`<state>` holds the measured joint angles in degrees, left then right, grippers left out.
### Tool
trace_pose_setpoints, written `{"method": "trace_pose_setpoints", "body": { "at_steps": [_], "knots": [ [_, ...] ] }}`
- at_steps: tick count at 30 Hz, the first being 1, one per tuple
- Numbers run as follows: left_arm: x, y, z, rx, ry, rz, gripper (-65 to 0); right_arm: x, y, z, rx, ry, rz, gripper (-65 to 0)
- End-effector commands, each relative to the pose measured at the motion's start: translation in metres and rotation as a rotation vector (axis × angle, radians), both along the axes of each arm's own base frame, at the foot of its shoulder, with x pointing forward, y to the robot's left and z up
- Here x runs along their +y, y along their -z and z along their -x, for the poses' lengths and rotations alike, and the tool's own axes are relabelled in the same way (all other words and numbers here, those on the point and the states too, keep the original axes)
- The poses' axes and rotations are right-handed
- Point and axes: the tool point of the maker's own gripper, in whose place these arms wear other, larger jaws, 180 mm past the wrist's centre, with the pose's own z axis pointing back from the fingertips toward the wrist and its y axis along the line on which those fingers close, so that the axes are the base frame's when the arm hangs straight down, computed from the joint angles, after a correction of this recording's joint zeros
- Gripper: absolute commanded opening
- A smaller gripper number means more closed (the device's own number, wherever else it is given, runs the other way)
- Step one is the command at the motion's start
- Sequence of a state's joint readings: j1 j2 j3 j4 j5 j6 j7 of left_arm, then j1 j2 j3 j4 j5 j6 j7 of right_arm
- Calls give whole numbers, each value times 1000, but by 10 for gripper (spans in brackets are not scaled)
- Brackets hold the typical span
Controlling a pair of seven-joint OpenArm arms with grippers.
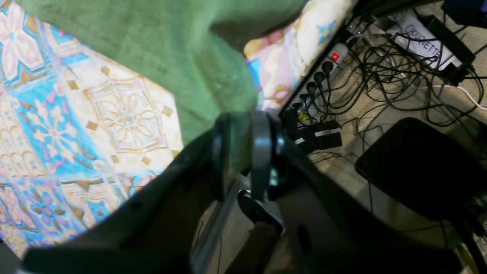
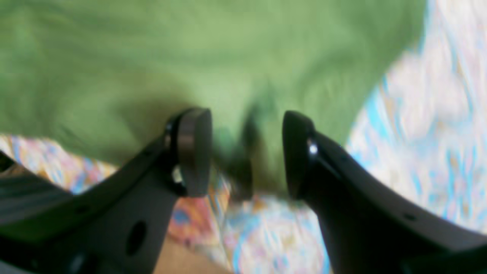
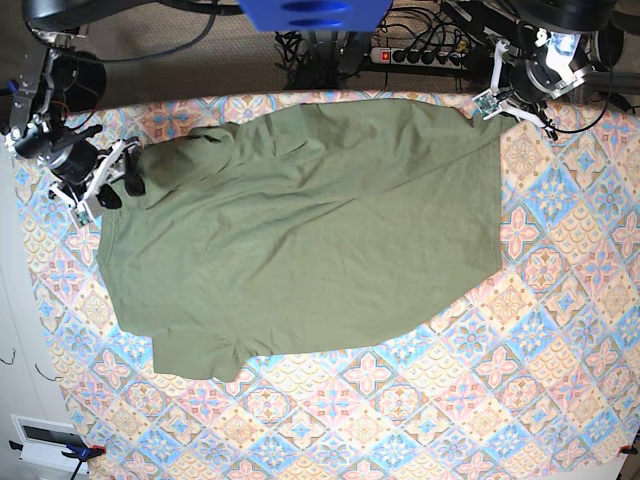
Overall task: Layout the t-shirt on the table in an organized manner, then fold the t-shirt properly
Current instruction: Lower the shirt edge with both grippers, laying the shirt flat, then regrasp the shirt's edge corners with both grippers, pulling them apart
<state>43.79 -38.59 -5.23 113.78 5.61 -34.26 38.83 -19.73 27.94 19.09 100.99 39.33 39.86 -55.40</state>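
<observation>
My left gripper is shut above the shirt corner at the table edge; right gripper spread over its hem.

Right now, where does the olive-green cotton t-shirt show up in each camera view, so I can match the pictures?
Left wrist: the olive-green cotton t-shirt fills the top, a corner below the shut left claw.
Right wrist: it spans the upper half, its edge between the open right claw.
Base: it lies spread across the centre.
Shared landmark: the tile-patterned blue, pink and cream table cloth.
</observation>
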Motion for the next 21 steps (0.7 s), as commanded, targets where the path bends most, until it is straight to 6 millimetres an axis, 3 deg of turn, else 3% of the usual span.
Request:
{"method": "trace_pose_setpoints", "body": {
  "at_steps": [1,7,13,21],
  "knots": [
    [0,-5,-4,-17,7,2,-560,0,-5,-2,-13,-18,7,-362],
    [0,-6,-5,-20,7,2,-560,19,-6,-15,-49,-10,-52,-362],
    [0,-6,-5,-20,7,2,-560,9,20,-1,60,26,-54,-364],
    [1,-6,-5,-21,6,1,-560,8,19,-1,56,30,-53,-365]
  ]
}}
